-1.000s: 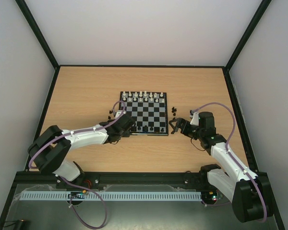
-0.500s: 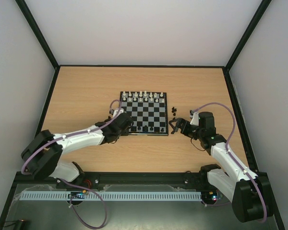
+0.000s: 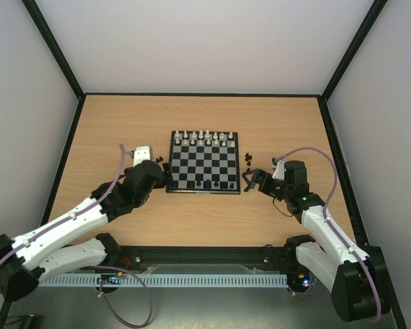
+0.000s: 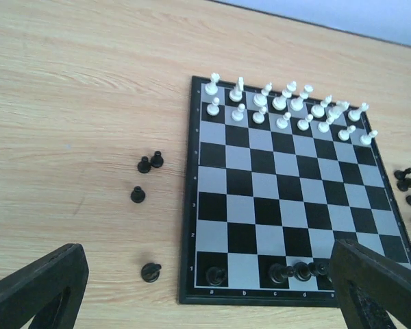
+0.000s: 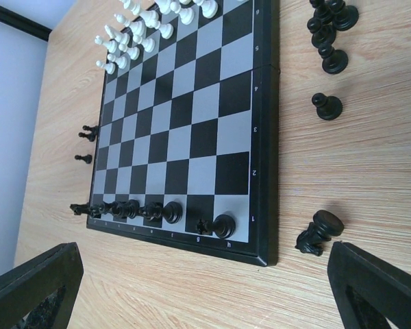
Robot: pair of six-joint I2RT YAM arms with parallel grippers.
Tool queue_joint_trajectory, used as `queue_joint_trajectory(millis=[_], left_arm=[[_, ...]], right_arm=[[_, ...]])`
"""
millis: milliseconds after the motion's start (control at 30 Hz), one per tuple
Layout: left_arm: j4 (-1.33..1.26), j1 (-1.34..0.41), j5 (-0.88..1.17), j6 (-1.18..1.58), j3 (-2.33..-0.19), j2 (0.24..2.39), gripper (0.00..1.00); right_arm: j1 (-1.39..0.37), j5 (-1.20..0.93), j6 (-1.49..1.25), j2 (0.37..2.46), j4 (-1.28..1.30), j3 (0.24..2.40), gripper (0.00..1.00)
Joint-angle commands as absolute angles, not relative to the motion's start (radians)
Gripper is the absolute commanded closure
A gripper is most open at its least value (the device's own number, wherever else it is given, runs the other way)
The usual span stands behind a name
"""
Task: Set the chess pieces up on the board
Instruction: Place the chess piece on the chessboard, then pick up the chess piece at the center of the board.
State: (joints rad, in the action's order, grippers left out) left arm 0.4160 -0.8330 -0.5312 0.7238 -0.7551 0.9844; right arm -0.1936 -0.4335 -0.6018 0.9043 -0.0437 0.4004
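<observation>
**Operator:** How far along am I?

**Spotter:** Your chessboard (image 3: 204, 162) sits mid-tabletop (image 3: 123, 130), square to the arms. Your left end effector (image 3: 162, 179) hangs just off its 8 o'clock corner, fingers spread with nothing between them. Your right end effector (image 3: 250, 179) waits off the 4 o'clock corner, also spread and empty. The white pieces (image 3: 204, 138) fill both ranks at the 12 o'clock edge. Of the black pieces (image 5: 171, 212), only part of the back rank along the 6 o'clock edge is standing, with at least one gap. The pawn rank ahead of it is bare. I'd judge the black side well under half done.

**Operator:** What's left to place?

**Spotter:** Four loose black pieces (image 4: 138, 195) stand on the tabletop at the board's 9 o'clock. A cluster (image 5: 333, 60) more waits at 3 o'clock. One toppled piece (image 5: 318, 234) lies just beside the 4 o'clock corner.

**Operator:** Anything different from a second ago?

**Spotter:** Only your left arm. Its end effector was over the board's near-left squares and has drawn back toward 8 o'clock. Your right arm and the pieces look unchanged.
</observation>
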Motion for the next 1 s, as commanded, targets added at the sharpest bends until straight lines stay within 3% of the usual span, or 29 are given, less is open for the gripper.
queue_joint_trajectory(millis=[0, 167, 333, 400, 533, 600, 767, 967], left_arm=[[0.514, -0.839, -0.577, 0.745, -0.707, 0.849, 0.01], [0.474, -0.847, -0.505, 0.756, -0.628, 0.72, 0.01], [0.444, -0.846, -0.49, 0.752, -0.604, 0.722, 0.01], [0.431, -0.846, -0.481, 0.748, -0.594, 0.726, 0.01], [0.405, -0.845, -0.47, 0.735, -0.575, 0.72, 0.01], [0.399, -0.846, -0.475, 0.729, -0.57, 0.719, 0.0], [0.354, -0.821, -0.513, 0.716, -0.544, 0.755, 0.01], [0.288, -0.726, -0.489, 0.696, -0.541, 0.983, 0.01]], right_arm=[[-0.19, -0.389, -0.588, 0.859, 0.03, 0.384, 0.01], [-0.191, -0.307, -0.583, 0.838, 0.079, 0.394, 0.01], [-0.19, -0.267, -0.583, 0.861, 0.083, 0.392, 0.01], [-0.191, -0.255, -0.583, 0.873, 0.081, 0.396, 0.11], [-0.19, -0.232, -0.578, 0.927, 0.077, 0.412, 0.43], [-0.19, -0.233, -0.577, 0.96, 0.068, 0.425, 0.51], [-0.191, -0.25, -0.572, 1.018, 0.046, 0.463, 0.51], [-0.192, -0.249, -0.561, 1.019, 0.06, 0.492, 0.5]])
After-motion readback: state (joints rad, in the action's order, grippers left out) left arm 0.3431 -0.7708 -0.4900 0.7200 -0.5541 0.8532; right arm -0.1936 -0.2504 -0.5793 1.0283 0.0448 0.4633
